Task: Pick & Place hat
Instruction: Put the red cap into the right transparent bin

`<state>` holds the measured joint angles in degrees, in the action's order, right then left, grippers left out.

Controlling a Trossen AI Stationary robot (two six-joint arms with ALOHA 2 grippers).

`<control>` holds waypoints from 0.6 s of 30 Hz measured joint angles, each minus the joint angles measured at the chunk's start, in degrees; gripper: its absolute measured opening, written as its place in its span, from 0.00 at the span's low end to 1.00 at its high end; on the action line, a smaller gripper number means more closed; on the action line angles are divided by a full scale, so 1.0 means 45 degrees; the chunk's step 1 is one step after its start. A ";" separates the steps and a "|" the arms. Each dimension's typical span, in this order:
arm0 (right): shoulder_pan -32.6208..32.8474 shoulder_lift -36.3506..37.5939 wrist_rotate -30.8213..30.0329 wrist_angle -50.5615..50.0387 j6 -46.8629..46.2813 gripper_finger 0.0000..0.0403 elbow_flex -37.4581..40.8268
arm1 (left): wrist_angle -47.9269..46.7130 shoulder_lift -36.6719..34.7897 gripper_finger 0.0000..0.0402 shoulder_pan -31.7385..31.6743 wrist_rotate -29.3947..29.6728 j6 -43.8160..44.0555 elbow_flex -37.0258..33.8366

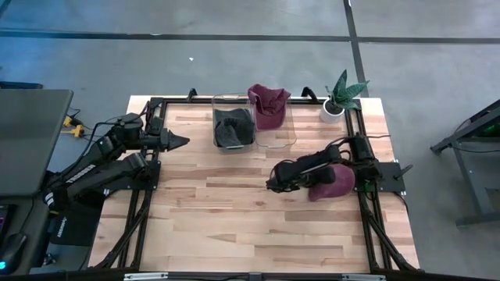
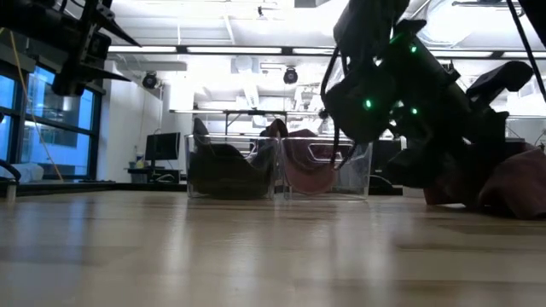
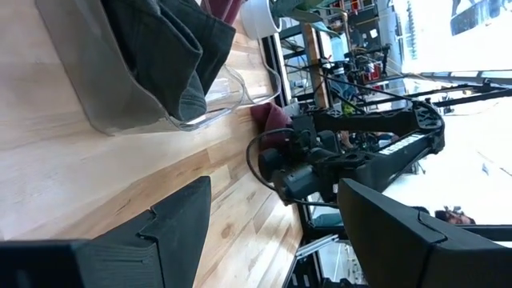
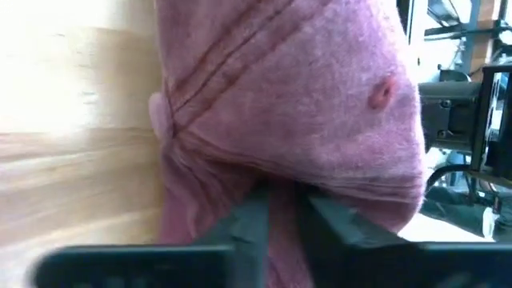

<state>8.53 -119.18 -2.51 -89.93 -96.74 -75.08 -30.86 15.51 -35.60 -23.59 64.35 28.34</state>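
Note:
A maroon hat (image 1: pixel 337 186) lies on the wooden table near its right edge; in the low view it is a low heap (image 2: pixel 512 183). My right gripper (image 1: pixel 319 181) is down on it, fingers nearly together with its cloth between them (image 4: pixel 282 210). Another maroon hat (image 1: pixel 268 105) hangs over the far rim of a clear bin (image 1: pixel 287 139). A dark hat (image 1: pixel 233 129) sits in the clear bin (image 1: pixel 217 117) beside it. My left gripper (image 1: pixel 181 141) waits open above the table's left side, pointing toward the bins. My right gripper pinches a raised fold of the hat's crown cloth (image 4: pixel 282 186) between its two fingers (image 4: pixel 248 220), below the stitched seams and an eyelet. The fingers slant down from the table's right side. The hat rests on the table, its cloth bunched at the fingers.
A potted plant (image 1: pixel 340 97) in a white pot stands at the far right corner. The two clear bins stand side by side at the far middle. Black frame rails (image 1: pixel 144 203) run along the table's left and right sides. Bare wood (image 1: pixel 234 218) spreads across the near half.

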 joint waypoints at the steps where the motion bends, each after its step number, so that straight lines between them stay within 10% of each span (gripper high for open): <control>1: 0.0023 0.0133 -0.0100 0.0030 0.0090 0.08 -0.0062 | -0.0062 0.0000 0.66 0.0000 0.0000 -0.0002 0.0000; 18: 0.0833 0.4829 -0.1558 0.1042 -0.1647 0.00 -0.0241 | -0.0280 0.0000 0.66 -0.0002 0.0000 0.0002 0.0000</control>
<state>12.28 -97.45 -9.53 -85.24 -104.15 -76.16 -32.12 15.51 -35.62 -23.59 64.36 28.34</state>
